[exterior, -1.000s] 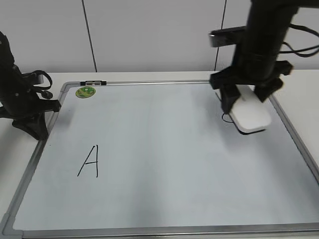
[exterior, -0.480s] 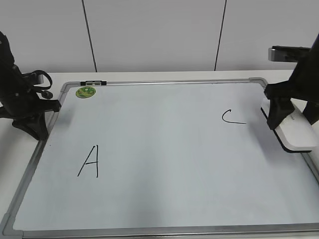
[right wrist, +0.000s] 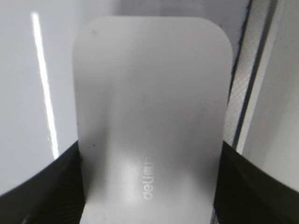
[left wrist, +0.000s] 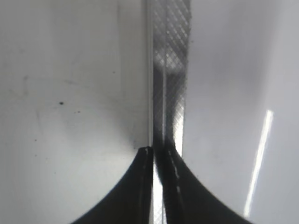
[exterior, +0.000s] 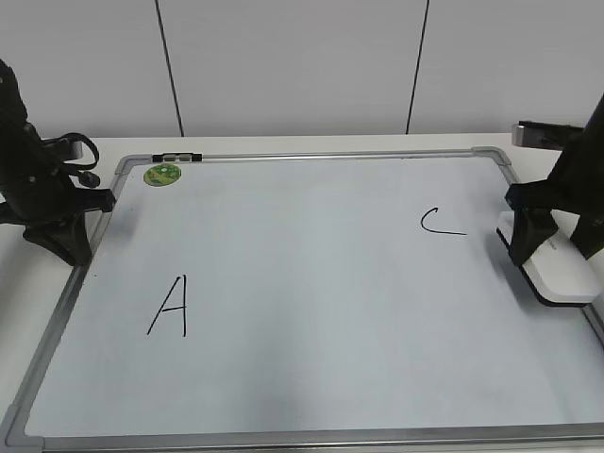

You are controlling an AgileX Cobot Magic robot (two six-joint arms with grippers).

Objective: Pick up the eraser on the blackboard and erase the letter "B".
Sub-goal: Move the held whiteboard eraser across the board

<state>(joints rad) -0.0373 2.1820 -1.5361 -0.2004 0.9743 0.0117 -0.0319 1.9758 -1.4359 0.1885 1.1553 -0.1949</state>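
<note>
- Exterior view looks down at a slant from the blackboard's [exterior: 311, 283] near edge.
- Both wrist views look steeply down, close, at its frame; right's shares the eraser [right wrist: 152, 116].

White eraser [exterior: 563, 271] with grey print, white blackboard [exterior: 311, 311] grey-framed, black letters, green magnet [exterior: 161, 175]

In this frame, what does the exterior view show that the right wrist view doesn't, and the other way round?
Only the exterior view shows the letter A, the letter C, the green magnet, the left gripper by the board's left frame, and that no B is visible. Only the right wrist view shows the small grey print on the eraser large enough to read. Both show the right gripper closed on the eraser at the right edge of the blackboard.
</note>
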